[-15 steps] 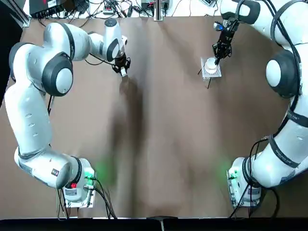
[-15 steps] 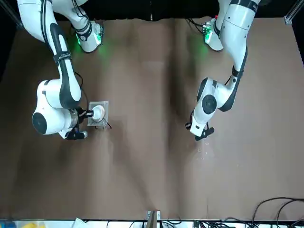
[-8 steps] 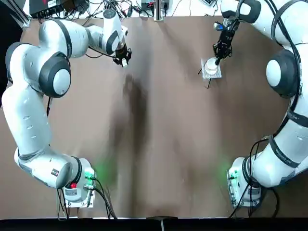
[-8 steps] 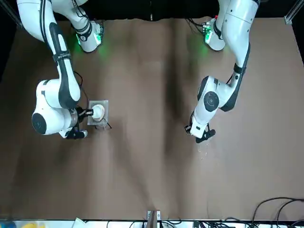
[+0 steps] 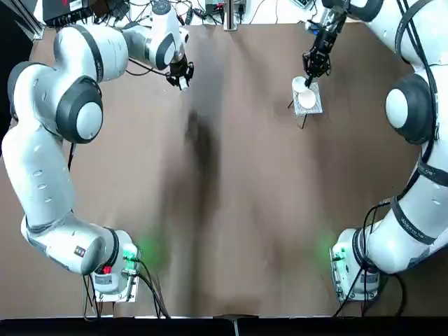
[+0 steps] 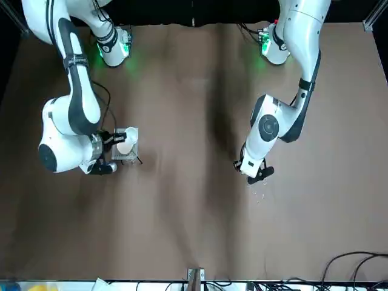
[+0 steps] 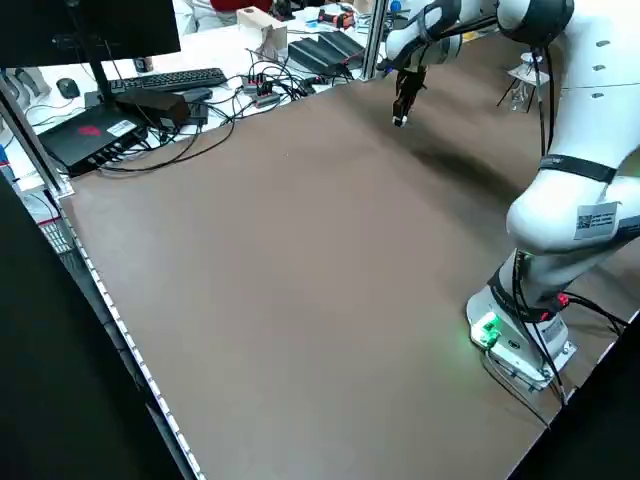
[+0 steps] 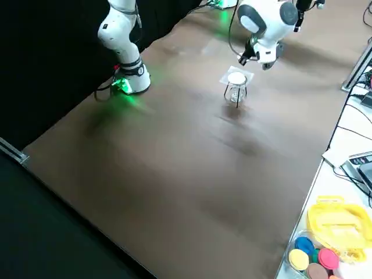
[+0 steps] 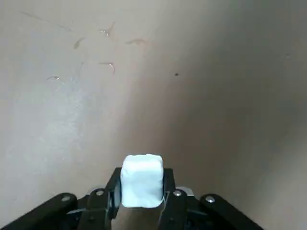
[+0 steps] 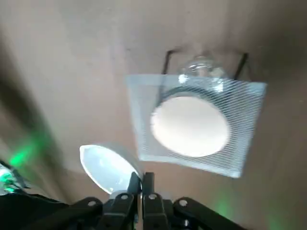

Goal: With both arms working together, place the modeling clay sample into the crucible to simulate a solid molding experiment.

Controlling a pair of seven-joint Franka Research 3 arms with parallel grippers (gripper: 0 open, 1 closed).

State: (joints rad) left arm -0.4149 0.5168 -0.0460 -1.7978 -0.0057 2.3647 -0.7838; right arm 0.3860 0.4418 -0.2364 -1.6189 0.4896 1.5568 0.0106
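Left gripper (image 9: 142, 201) is clamped on the modeling clay sample (image 9: 141, 180), a small white cube squeezed across two opposite faces and held clear of the brown table (image 5: 231, 210), near the middle of the workspace. Right gripper (image 10: 142, 191) is pinched tight on the rim of the crucible (image 10: 108, 167), which hangs just beside the square mesh pad (image 10: 242, 124) on its wire tripod, no longer over the pad's round beige centre.

Handling, my read: clay is light and soft, so a flat-face grip works but extra squeeze will dent it, and it may stick to a pad on release. Crucible looks like glazed ceramic: stiff, slick, chippable. A one-wall rim pinch can let it swing or slip; keep it level, mouth up.

Views: left wrist shows the cube's square shape and grip faces; from overhead it is only a white speck at the left gripper (image 5: 183, 82). Right wrist shows the rim pinch and the glass item under the mesh; the overhead view shows instead how far apart the clay and the crucible (image 5: 301, 84) are, well apart across the table.
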